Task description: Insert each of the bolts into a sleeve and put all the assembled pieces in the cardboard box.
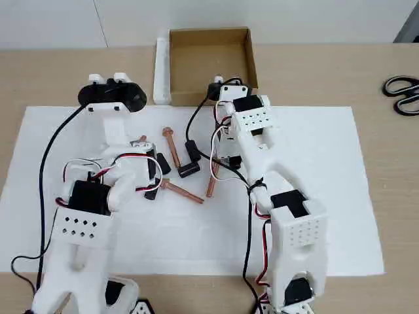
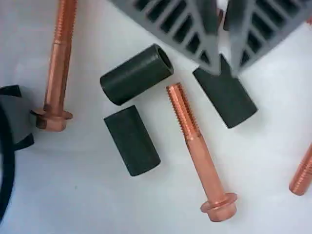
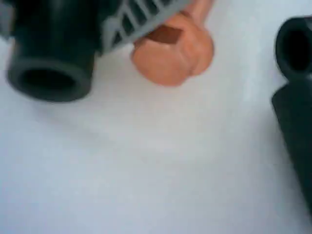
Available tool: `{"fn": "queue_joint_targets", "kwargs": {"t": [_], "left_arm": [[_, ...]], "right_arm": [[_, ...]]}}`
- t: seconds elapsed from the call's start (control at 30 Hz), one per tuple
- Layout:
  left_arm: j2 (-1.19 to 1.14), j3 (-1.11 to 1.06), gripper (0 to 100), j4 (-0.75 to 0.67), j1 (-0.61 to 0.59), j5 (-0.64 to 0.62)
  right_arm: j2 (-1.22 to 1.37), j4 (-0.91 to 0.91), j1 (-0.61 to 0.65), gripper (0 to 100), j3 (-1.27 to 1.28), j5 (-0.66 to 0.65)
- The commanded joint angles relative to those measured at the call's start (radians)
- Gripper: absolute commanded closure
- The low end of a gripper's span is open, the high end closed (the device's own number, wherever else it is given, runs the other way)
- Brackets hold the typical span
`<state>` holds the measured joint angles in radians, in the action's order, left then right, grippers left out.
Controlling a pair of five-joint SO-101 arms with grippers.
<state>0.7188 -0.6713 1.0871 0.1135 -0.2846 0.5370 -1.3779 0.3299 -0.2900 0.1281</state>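
copper bolts, none sleeved yet: first insertion looks pending. my left gripper near-closed, empty, poised over black sleeve. right gripper: grip, cannot tell. cardboard box at 12 o'clock of counter. next: open wider, straddle sleeve.

Lab-like workbench: wooden table, scissors

left arm showing white printed shells, black servos | right arm showing perforated white panel | black, red, white cables running
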Motion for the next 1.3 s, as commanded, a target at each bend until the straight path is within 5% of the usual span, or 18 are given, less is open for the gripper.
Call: {"fn": "queue_joint_targets", "kwargs": {"t": [0.0,0.43,0.67,0.97,1.13,1.27], "left_arm": [[0.009,0.01,99,-0.02,0.008,0.005],[0.008,0.124,99,0.028,0.008,0.006],[0.003,0.119,99,0.028,0.009,0.006],[-0.092,0.197,99,0.176,0.06,0.003],[-0.318,0.503,99,0.405,0.06,0.005],[-0.519,0.769,99,0.528,0.06,-0.011]], "right_arm": [[-0.013,0.004,-0.004,99.4,-0.038,0.008],[-0.41,-0.312,-0.064,99.1,-0.115,0.002],[-0.792,-0.308,-0.05,99.0,0.071,0.002],[-1.383,0.232,-0.088,99.0,0.825,0.002],[-1.609,0.634,-0.111,99.1,1.243,-0.044],[-1.638,0.733,-0.111,99.1,1.373,-0.178]]}}
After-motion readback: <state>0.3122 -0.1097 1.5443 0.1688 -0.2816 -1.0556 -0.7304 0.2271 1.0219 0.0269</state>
